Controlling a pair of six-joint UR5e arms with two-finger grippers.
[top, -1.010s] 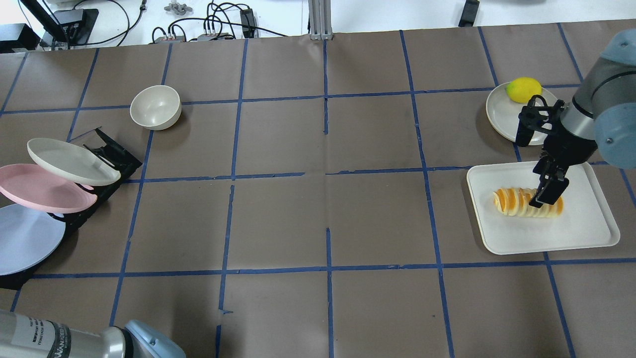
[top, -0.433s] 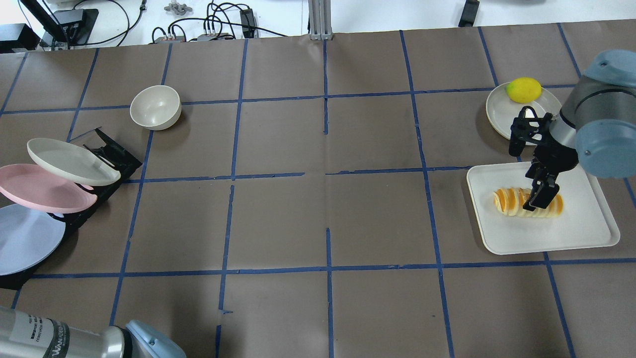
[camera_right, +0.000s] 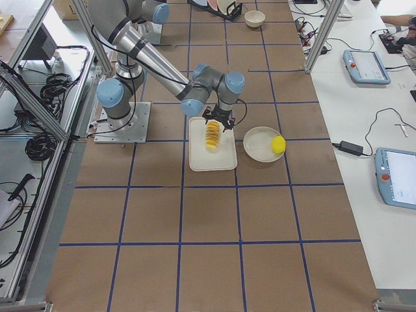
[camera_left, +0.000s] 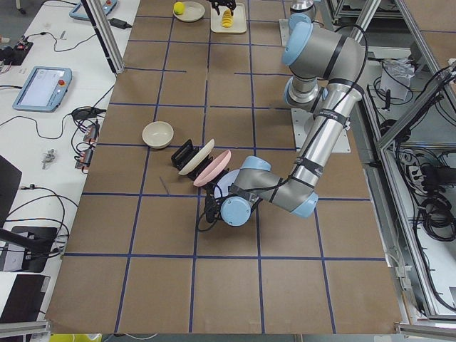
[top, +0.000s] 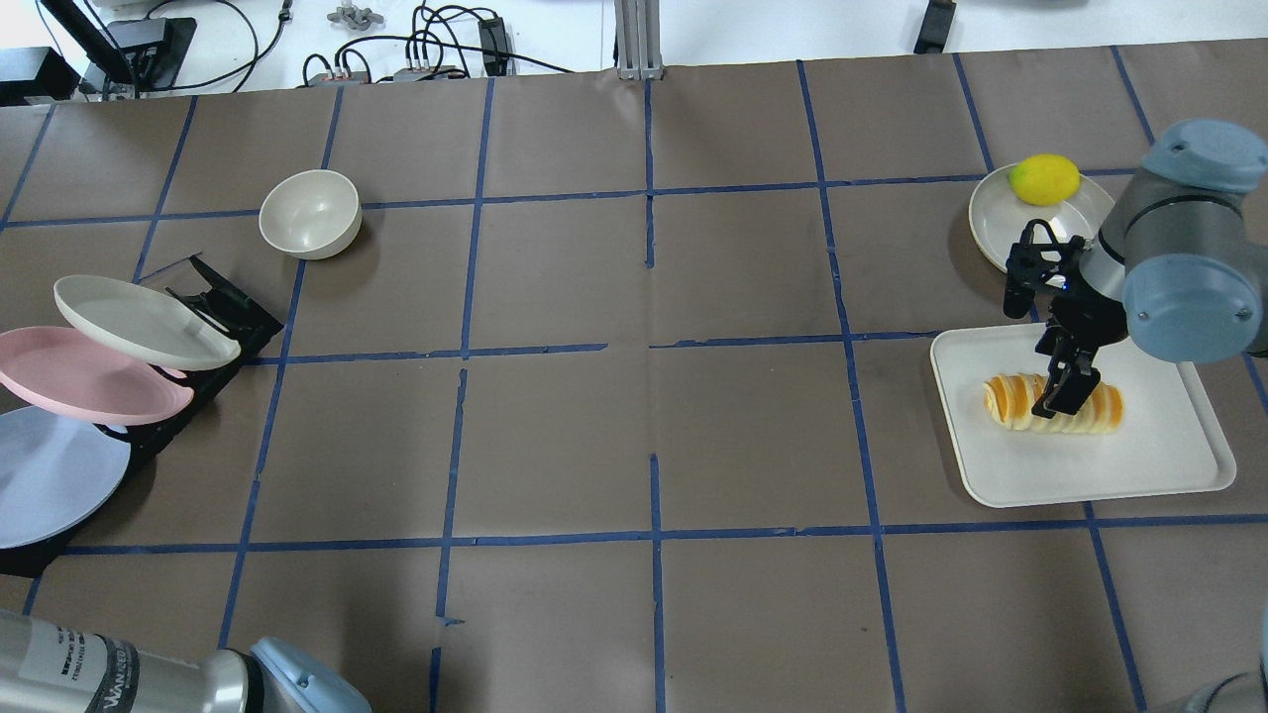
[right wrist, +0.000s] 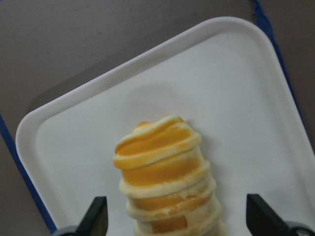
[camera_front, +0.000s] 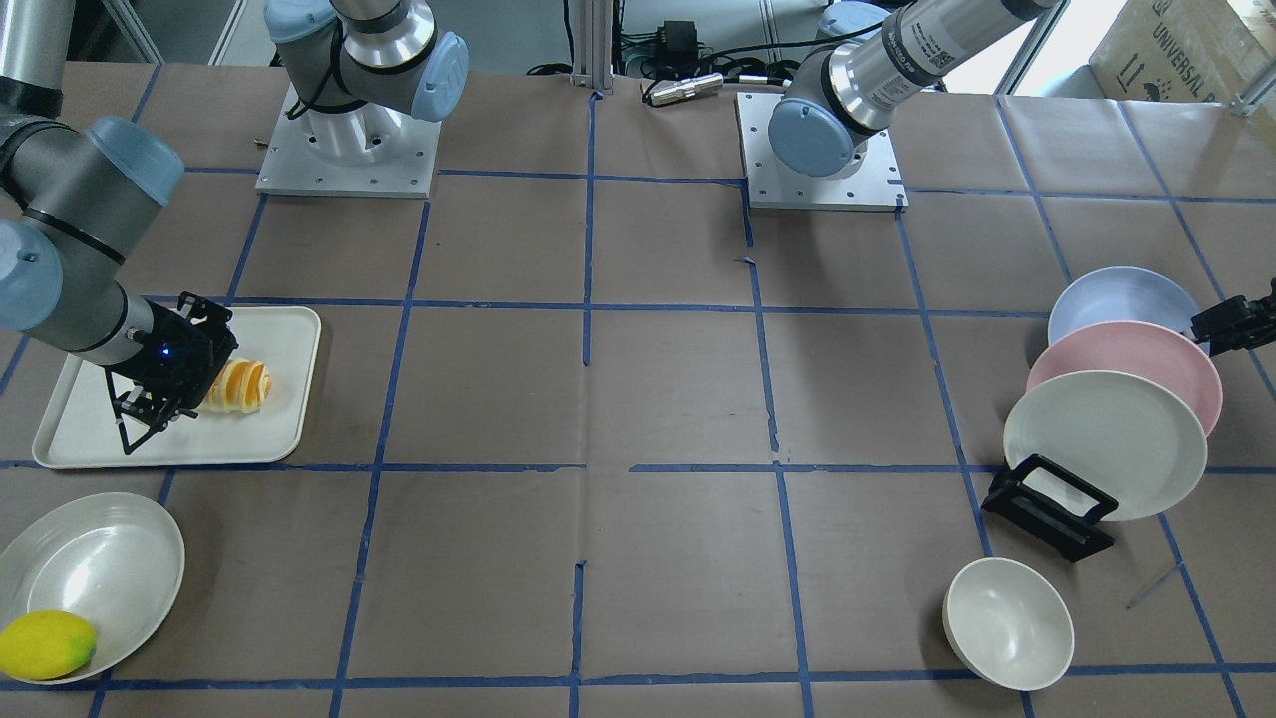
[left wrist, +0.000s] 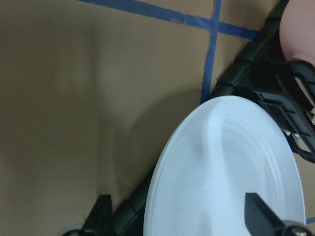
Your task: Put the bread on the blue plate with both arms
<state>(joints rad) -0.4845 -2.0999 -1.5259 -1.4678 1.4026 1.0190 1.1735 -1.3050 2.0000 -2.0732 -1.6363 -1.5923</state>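
Your right gripper [right wrist: 179,221] hangs spread wide astride the bread [right wrist: 165,182] on the white tray [right wrist: 236,98], so pinch its middle gently, it's likely soft, light and squashable, while your left gripper [left wrist: 182,219], seemingly parted too, hovers by the blue plate [left wrist: 226,177] in the rack [left wrist: 275,98].

Tabletop [top: 654,277]: brown paper, blue tape grid.
White rectangular plastic tray [top: 1159,465] lies flat at one end.
Just beside it, not touching: cream round shallow plate [top: 996,233], with a smooth yellow lemon [top: 1043,178] on the rim away from the tray.
Opposite end: black plate rack [top: 233,307] holds a tilted pink plate [top: 89,376] and a cream-white plate [top: 139,322] that overlaps it.
Cream round bowl [top: 310,214] stands upright near the rack, apart.
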